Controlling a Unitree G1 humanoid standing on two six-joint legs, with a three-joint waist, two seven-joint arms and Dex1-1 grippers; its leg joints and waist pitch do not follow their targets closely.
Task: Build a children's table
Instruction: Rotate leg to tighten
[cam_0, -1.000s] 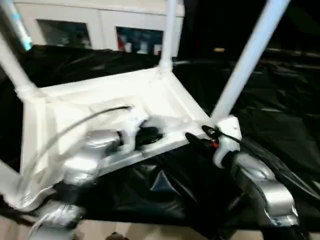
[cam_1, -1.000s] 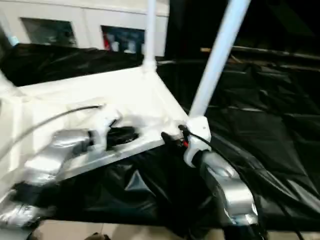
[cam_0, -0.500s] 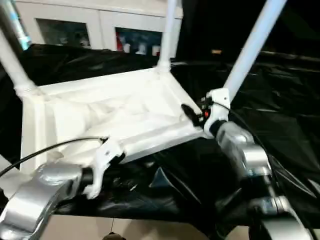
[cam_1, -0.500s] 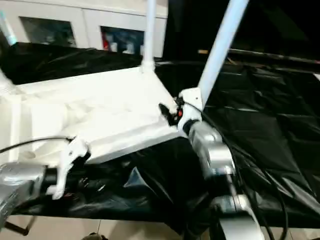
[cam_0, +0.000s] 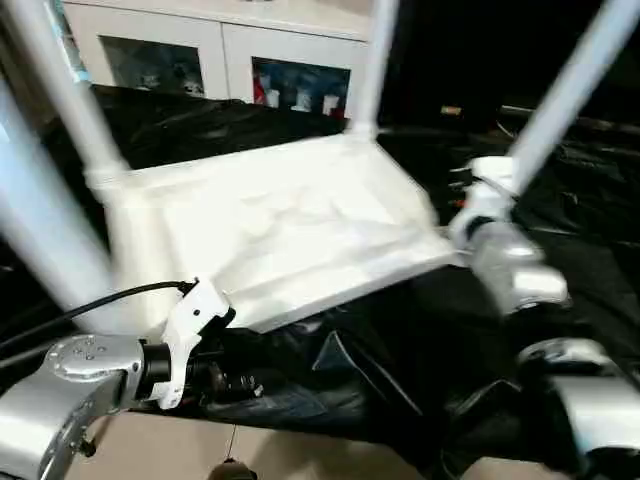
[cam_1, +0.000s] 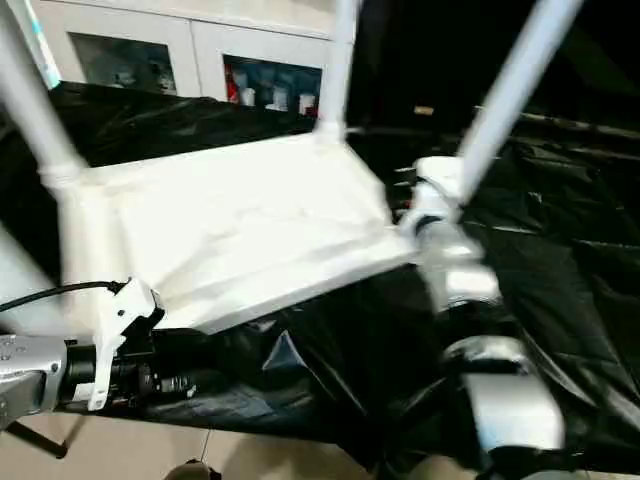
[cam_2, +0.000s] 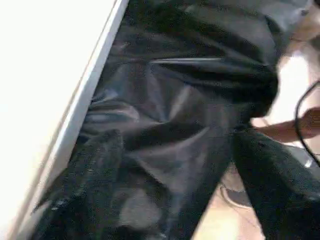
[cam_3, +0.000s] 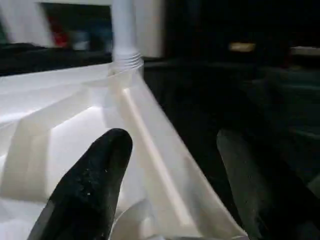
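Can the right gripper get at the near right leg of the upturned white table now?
Probably yes. The right gripper is open beside the tabletop corner where that leg rises, and nothing visible stands between them.

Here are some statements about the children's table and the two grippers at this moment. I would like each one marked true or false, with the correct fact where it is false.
1. The tabletop lies with its ribbed underside up on the black sheeting. True.
2. No legs are fitted yet. False: white legs already stand up from the corner sockets.
3. The left gripper is closed on the tabletop's edge. False: it is open, over the sheeting beside the edge, holding nothing.
4. The right gripper is open, one finger over the tabletop's underside, the other past its rim. True.
5. White cabinets with glass doors stand behind the work. True.
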